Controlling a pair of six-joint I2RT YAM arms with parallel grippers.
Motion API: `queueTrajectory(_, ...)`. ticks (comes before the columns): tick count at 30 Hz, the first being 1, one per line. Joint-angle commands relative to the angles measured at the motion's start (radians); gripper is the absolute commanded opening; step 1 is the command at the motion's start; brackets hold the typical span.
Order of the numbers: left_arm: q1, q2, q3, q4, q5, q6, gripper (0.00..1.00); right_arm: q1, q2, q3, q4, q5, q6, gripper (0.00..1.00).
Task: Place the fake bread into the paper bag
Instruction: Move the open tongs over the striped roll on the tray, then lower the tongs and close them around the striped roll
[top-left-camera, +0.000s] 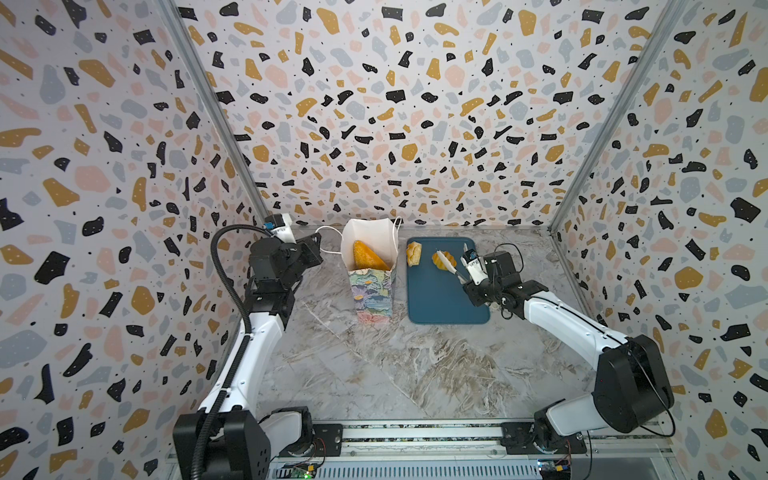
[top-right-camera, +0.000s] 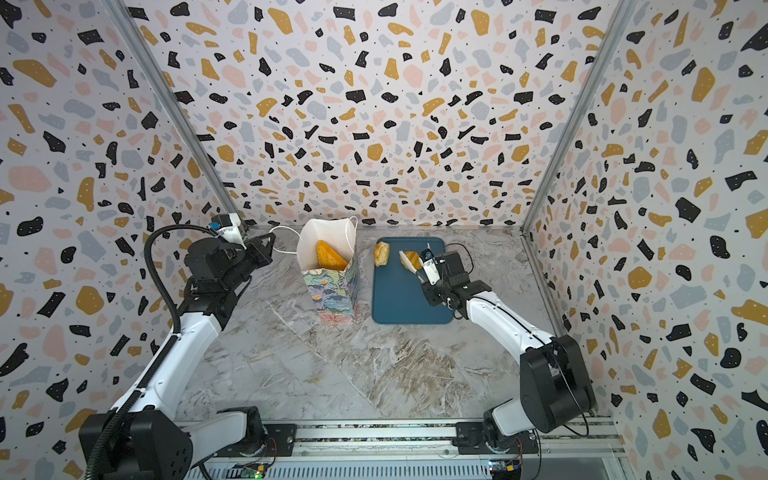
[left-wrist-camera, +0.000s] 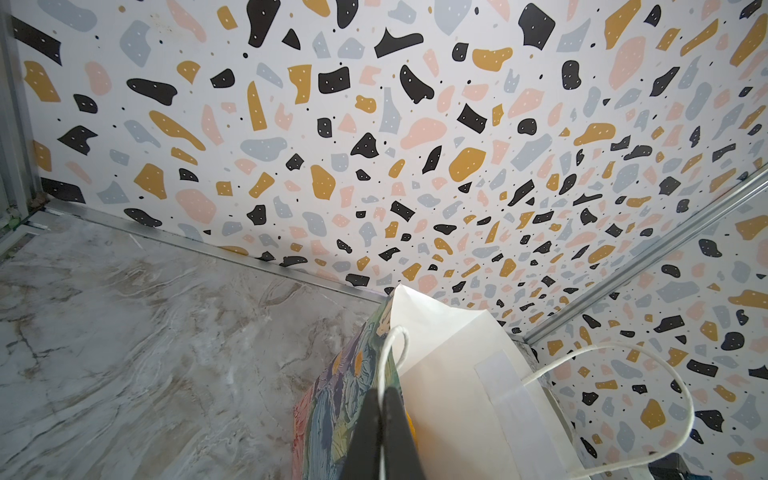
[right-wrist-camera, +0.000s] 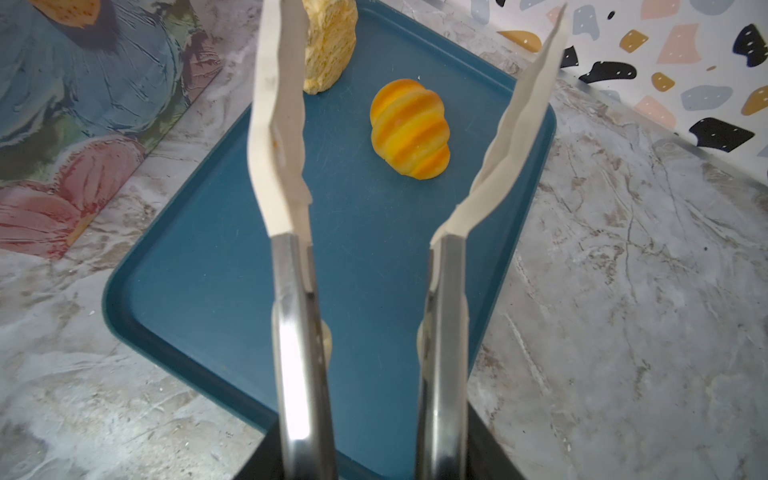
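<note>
The paper bag (top-left-camera: 372, 291) (top-right-camera: 332, 295) stands upright with its mouth open, and a seeded orange loaf (top-left-camera: 368, 255) (top-right-camera: 329, 254) leans inside it. My left gripper (left-wrist-camera: 381, 399) (top-left-camera: 318, 249) is shut on the bag's white cord handle (left-wrist-camera: 388, 357). My right gripper (right-wrist-camera: 370, 461) (top-left-camera: 468, 282) is shut on metal tongs (right-wrist-camera: 286, 291) whose white tips are spread apart. A ridged orange roll (right-wrist-camera: 409, 129) (top-right-camera: 411, 257) lies on the tray between and beyond those tips, untouched. A tan bread (right-wrist-camera: 330, 45) (top-left-camera: 413, 253) stands at the tray's far left corner.
The dark-blue tray (top-left-camera: 440, 303) (right-wrist-camera: 216, 270) lies flat just right of the bag on the marble tabletop (top-left-camera: 374, 365). Terrazzo-patterned walls close in the back and both sides. The bag's second cord handle (left-wrist-camera: 681, 399) stands loose at the bag's right side.
</note>
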Motion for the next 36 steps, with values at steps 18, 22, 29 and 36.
queueTrajectory(18, -0.004, -0.011, 0.002, 0.012, -0.008, 0.027, 0.0, -0.023, 0.161, 0.108, 0.009, 0.007, -0.014, 0.5)
queueTrajectory(22, -0.004, -0.012, 0.002, 0.015, -0.006, 0.025, 0.0, -0.027, 0.193, 0.129, 0.0, 0.01, -0.012, 0.5)
queueTrajectory(29, -0.004, -0.012, 0.001, 0.02, -0.001, 0.022, 0.0, -0.042, 0.265, 0.199, -0.048, 0.027, -0.012, 0.51)
queueTrajectory(36, -0.004, -0.014, 0.001, 0.018, -0.003, 0.024, 0.0, -0.051, 0.333, 0.267, -0.09, 0.013, -0.029, 0.51)
